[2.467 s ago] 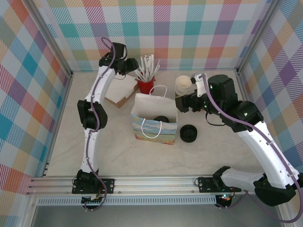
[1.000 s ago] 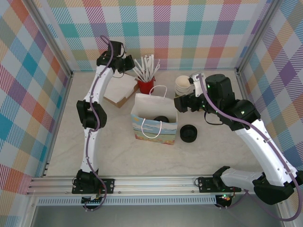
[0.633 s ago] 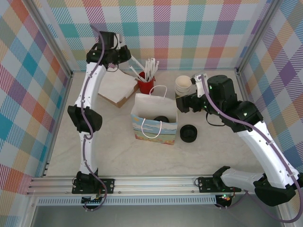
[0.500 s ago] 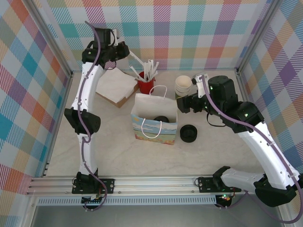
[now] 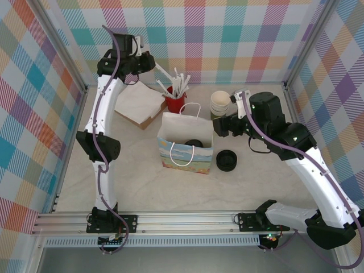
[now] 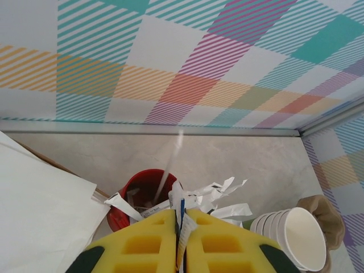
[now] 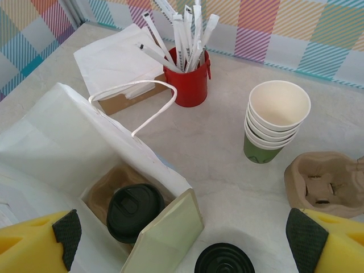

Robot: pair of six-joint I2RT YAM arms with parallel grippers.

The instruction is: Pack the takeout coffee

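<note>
Takeout coffee (image 7: 133, 211) sits black-lidded in the carrier (image 7: 98, 196) inside the paper bag (image 7: 62, 131), unmoved. Our left gripper (image 6: 181, 219) has risen from the red cup (image 6: 139, 190) toward the back wall, pinched on one wrapped straw (image 6: 172, 165). Our right gripper (image 7: 185, 234) hovers beside the bag, fingers spread wide.

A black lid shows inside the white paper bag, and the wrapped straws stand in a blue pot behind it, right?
Not quite: the pot holding the wrapped straws is red, not blue, as the right wrist view shows. The rest holds: a black lid shows inside the white paper bag, with the pot behind it.
</note>
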